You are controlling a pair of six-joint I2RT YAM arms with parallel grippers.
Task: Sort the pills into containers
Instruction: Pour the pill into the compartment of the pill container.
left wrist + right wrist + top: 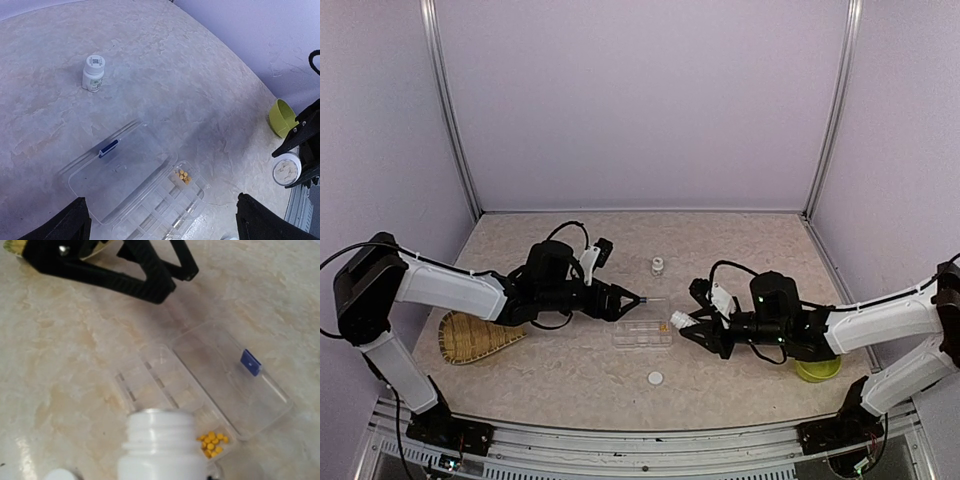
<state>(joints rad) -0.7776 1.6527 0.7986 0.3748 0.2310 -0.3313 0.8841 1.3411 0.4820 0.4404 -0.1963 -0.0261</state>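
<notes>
The clear compartment box (645,335) lies open at mid-table with its lid flat behind it, and also shows in the left wrist view (150,200) and the right wrist view (155,382). Several orange-yellow pills (183,176) sit in one corner compartment (212,442). No dark pill shows. My left gripper (632,299) is open and empty, hovering over the box (167,225). My right gripper (688,325) is shut on an uncapped white bottle (162,445), tilted with its mouth toward the box's right end. White pills show inside the bottle's mouth (286,170).
A small capped white bottle (658,265) stands behind the box. A loose white cap (655,378) lies in front of it. The lime-green bowl (817,370) is under the right arm, and the woven bamboo tray (470,337) is under the left arm. A blue latch (108,148) is on the lid.
</notes>
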